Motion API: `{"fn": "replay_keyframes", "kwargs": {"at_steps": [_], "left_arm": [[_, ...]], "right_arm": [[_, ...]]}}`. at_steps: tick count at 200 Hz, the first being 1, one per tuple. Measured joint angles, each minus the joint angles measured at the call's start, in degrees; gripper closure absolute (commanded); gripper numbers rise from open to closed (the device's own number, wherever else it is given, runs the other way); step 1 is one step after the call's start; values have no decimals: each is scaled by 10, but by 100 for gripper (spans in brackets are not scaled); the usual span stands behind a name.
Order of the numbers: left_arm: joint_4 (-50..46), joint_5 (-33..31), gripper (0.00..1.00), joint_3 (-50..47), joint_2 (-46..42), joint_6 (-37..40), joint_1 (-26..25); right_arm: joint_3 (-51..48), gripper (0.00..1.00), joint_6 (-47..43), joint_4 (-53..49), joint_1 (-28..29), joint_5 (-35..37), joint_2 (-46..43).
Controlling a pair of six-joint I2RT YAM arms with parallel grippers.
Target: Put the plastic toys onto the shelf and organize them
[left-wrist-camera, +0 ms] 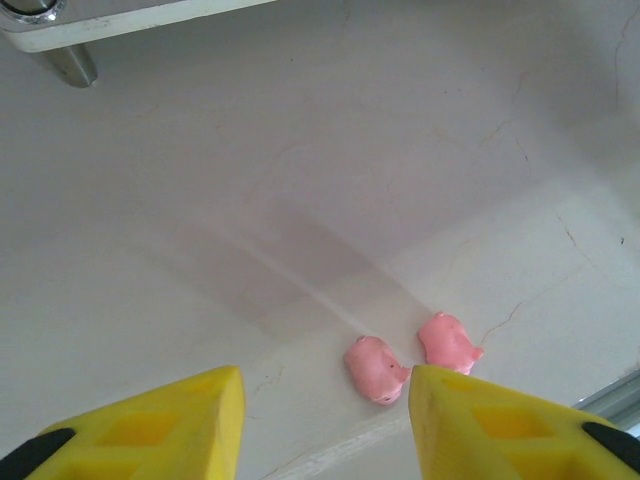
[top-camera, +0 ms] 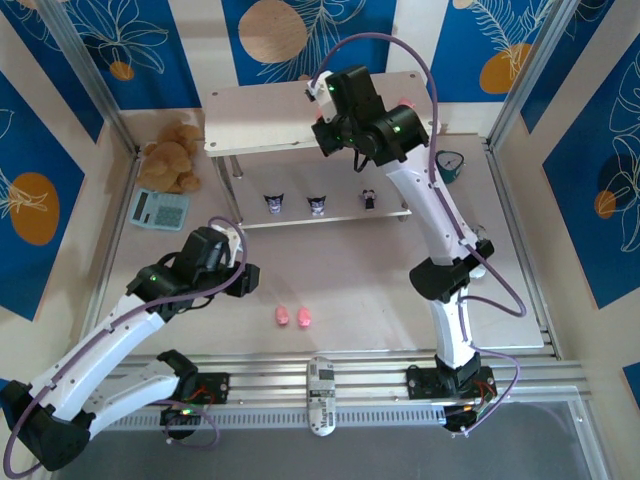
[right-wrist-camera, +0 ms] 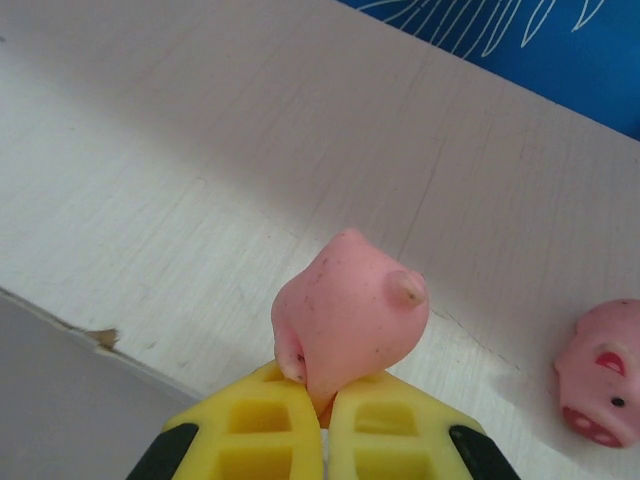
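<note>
Your right end effector (right-wrist-camera: 325, 405) is closed tight on a pig (right-wrist-camera: 350, 315). It pinches the toy at its lower end, so the body sticks up past the fingertips. From above, this end effector (top-camera: 322, 95) is over the middle of the shelf's (top-camera: 260, 120) top board. In the wrist view the board (right-wrist-camera: 200, 150) is right behind the held toy, though you cannot tell whether toy and board touch. A second pig (right-wrist-camera: 603, 372) lies on that board off to the right, apart from the fingers.

Your left end effector (left-wrist-camera: 322, 385) is partly open, with nothing between its fingers, and it hangs over the table (top-camera: 350, 280). A near pig (left-wrist-camera: 375, 368) lies just ahead of the gap, close to the finger on the view's right side. A far pig (left-wrist-camera: 448, 343) lies just beside it, further right. Both are on the table, well apart from the shelf.

Three figurines (top-camera: 318, 204) stand in a row on the lower board.
</note>
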Motion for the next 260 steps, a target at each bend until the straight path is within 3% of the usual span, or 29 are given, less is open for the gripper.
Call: {"fn": "replay_keyframes", "kwargs": {"at_steps": [123, 260], "left_arm": [[0, 8, 52, 0, 11, 2, 24], [0, 20, 52, 0, 11, 9, 40]], "right_arm": [[7, 90, -22, 3, -15, 23, 22], [10, 64, -25, 30, -26, 18, 36]]}}
